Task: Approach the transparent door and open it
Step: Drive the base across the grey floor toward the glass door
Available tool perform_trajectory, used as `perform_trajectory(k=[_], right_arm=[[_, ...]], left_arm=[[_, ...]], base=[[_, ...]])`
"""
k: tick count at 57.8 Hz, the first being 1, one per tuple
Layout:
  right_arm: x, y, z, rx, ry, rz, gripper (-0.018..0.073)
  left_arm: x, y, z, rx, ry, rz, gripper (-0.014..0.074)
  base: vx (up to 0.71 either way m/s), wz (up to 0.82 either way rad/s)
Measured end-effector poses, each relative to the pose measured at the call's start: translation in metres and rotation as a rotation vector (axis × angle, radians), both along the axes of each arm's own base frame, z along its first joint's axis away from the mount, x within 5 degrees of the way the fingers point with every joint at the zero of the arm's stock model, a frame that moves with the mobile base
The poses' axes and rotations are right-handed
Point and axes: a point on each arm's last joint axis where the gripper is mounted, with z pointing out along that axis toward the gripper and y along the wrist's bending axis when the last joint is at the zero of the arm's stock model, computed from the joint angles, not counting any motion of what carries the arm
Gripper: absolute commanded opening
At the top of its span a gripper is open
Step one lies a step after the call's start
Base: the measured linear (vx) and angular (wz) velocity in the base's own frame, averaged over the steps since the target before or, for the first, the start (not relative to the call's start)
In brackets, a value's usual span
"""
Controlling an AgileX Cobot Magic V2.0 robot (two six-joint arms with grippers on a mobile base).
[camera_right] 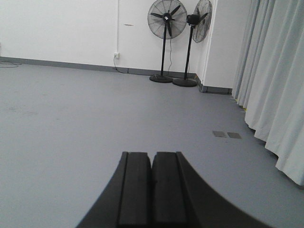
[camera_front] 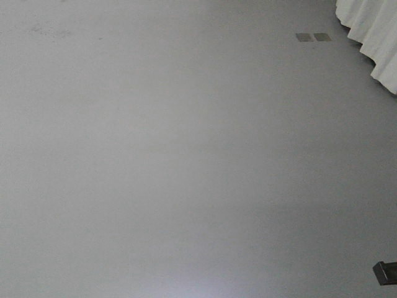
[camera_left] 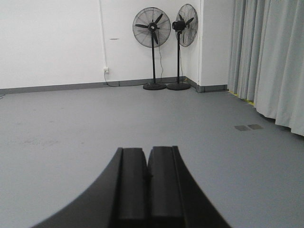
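Note:
The transparent door is out of view in all three views. My left gripper [camera_left: 147, 151] is shut and empty, its two black fingers pressed together, pointing over bare grey floor toward the far white wall. My right gripper [camera_right: 152, 154] is also shut and empty, pointing the same way. In the front view only a small dark piece of the robot [camera_front: 384, 272] shows at the bottom right corner.
Two black pedestal fans [camera_left: 153, 47] [camera_right: 166, 42] stand by the far white wall. Long pale curtains [camera_left: 270, 61] [camera_right: 275, 85] [camera_front: 372, 37] hang along the right side. Two small grey floor plates [camera_front: 313, 37] [camera_left: 248, 127] [camera_right: 226, 134] lie near the curtains. A wall socket [camera_left: 106, 71] sits left of the fans.

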Motion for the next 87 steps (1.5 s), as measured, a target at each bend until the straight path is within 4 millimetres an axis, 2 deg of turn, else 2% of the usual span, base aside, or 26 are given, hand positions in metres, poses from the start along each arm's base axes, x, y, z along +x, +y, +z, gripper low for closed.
perform_trajectory(k=[87], right_arm=[[0.0,0.0,0.0,0.0,0.0,0.0,-0.0008]], left_arm=[[0.0,0.0,0.0,0.0,0.0,0.0,-0.0006]], base=[[0.38,0.26]])
